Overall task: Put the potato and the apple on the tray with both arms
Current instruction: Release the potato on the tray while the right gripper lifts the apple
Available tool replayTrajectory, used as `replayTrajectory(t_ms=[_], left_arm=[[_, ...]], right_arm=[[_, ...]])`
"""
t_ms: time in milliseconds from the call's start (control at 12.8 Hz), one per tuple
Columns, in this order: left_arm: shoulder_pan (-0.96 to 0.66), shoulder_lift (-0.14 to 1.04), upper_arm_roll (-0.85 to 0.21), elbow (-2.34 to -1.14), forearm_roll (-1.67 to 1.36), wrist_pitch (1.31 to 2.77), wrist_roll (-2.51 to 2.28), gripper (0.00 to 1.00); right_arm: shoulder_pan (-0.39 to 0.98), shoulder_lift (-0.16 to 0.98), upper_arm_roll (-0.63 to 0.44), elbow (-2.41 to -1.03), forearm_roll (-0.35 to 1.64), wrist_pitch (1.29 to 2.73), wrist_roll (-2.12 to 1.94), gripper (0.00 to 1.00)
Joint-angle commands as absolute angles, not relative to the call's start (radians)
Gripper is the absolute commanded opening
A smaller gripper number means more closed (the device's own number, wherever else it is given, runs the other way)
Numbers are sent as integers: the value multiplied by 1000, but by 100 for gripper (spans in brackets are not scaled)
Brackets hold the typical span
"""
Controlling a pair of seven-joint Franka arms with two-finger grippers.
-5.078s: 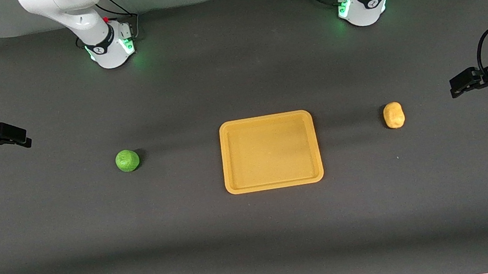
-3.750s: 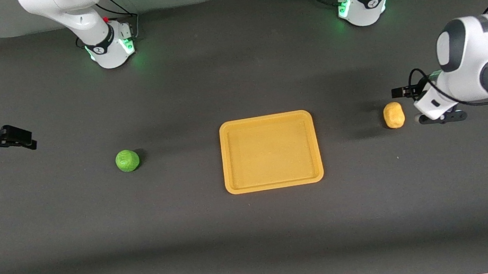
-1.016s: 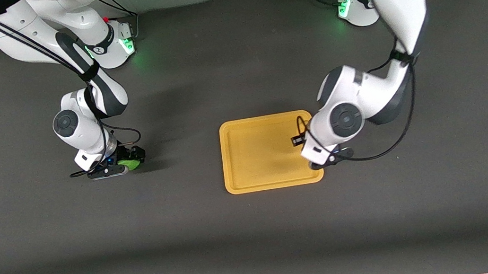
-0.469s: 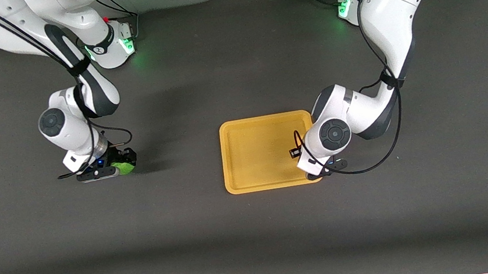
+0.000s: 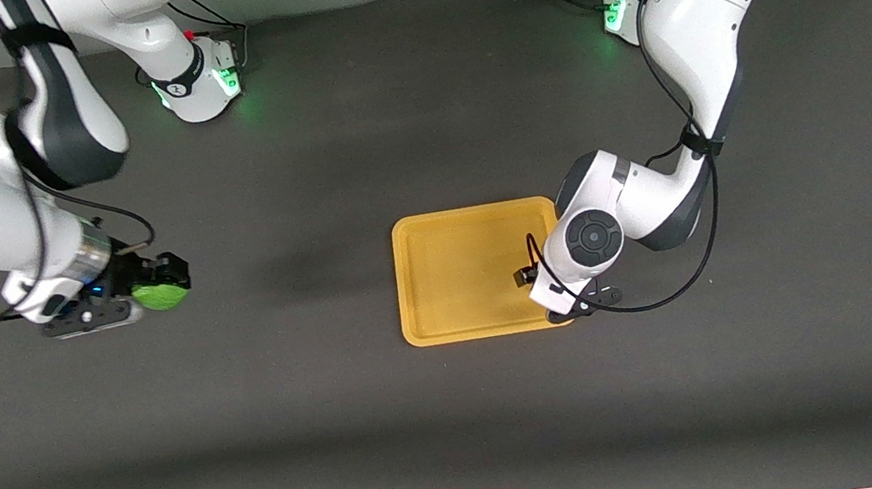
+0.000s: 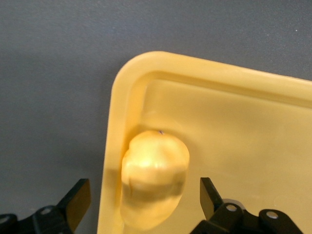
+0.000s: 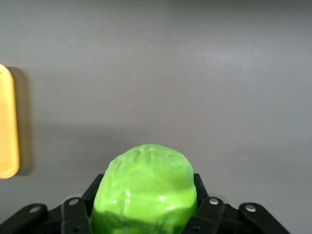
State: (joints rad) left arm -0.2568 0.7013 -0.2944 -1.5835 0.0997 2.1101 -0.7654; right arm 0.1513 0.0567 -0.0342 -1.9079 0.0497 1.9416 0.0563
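So, halfway there: one piece down, one in the air.

The small oval yellow-tan potato (image 6: 155, 178) is lying inside the flat yellow-orange rectangular tray (image 5: 457, 271), tucked into a corner against the low rim at the left arm's end. The left arm's black two-finger gripper (image 6: 141, 202) hangs right over it with its fingers (image 6: 78, 200) spread wide on either side, not touching, so I'd call that half done. The right arm's black gripper (image 5: 151, 283) has its fingers clamped on the round bright green apple (image 5: 160, 294), lifted over the dark grey tabletop (image 5: 462, 428) toward the right arm's end, well apart from the tray. What's left, I reckon: carry the apple across and set it down beside the potato.
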Motion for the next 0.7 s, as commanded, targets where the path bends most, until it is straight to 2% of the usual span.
replayTrajectory(t_ms=[0,234,391,625], left_arm=[[-218,562,-278,-1580,117,1928,-729,100],[-132,393,-276,-1583,115,1729,-521,100],[-59,296,-278,-1594,104,1718,-428,100],[47,181,-276,-1618,98,1688,-176,100]], right_arm=[[158,87,-48,-1742,61,1784,38,43],[163,91,-48,-1668,61,1724,43,42],[185,109,-34,-1626,64,1724,127,42],[320,176,-32,-1519,63,1721,323,41]])
